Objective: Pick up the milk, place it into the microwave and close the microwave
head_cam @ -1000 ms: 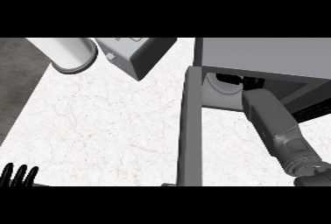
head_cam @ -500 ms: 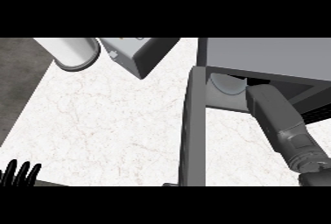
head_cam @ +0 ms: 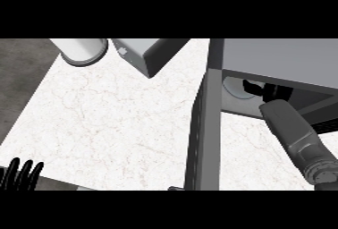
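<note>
Inside the open microwave [head_cam: 277, 58] at the worktop's [head_cam: 112, 120] right edge, the right hand [head_cam: 272, 91] sits beside a pale rounded thing [head_cam: 232, 87], probably the turntable plate, its grip impossible to tell; the left hand [head_cam: 20, 173] rests open at the near-left corner.

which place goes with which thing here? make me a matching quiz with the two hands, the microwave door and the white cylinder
Things:
1. left hand
2. right hand
3. door
4. white cylinder

Places or states:
a. top left of the view
b. inside the microwave
c. lower left corner, fingers up, resting
d. open, seen edge-on near the middle

Pairs: 1-c, 2-b, 3-d, 4-a
</note>
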